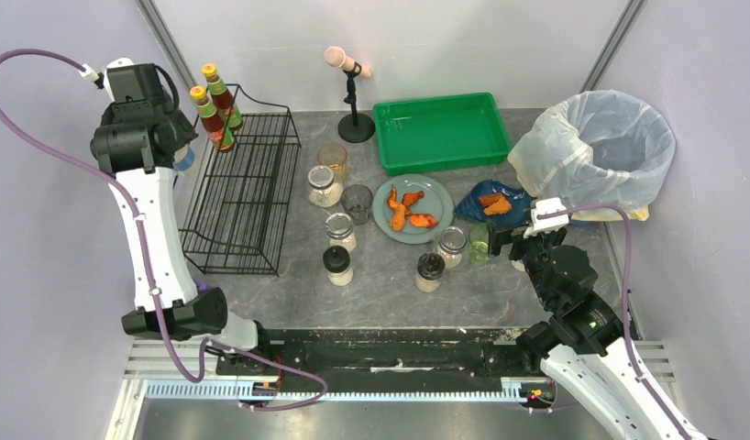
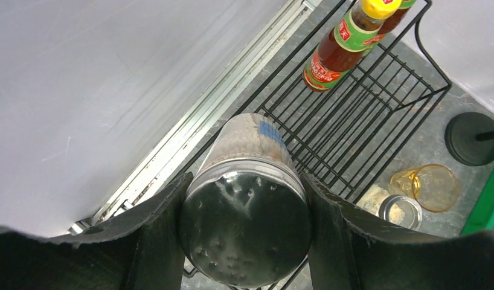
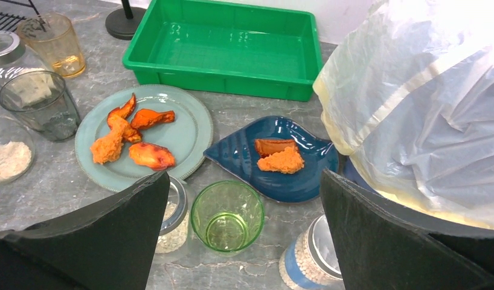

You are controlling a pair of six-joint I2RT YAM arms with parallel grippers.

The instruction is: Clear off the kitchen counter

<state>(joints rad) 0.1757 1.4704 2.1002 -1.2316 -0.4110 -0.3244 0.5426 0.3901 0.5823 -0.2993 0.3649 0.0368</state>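
Grey mottled counter (image 1: 380,275) lies below both arms. Left tool (image 2: 244,181) grips a metal-lidded jar (image 2: 244,235) at the wire rack's (image 2: 353,115) left edge; right tool (image 3: 243,178) gapes wide above a green glass (image 3: 226,214).

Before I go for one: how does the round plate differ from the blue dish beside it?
The plate is round and pale grey-green; the blue dish is leaf-shaped with a pointed tip. The plate carries about four orange food pieces, the blue dish two. The blue dish lies closer to the bagged bin than the plate. Both lie flat on the kitchen counter.
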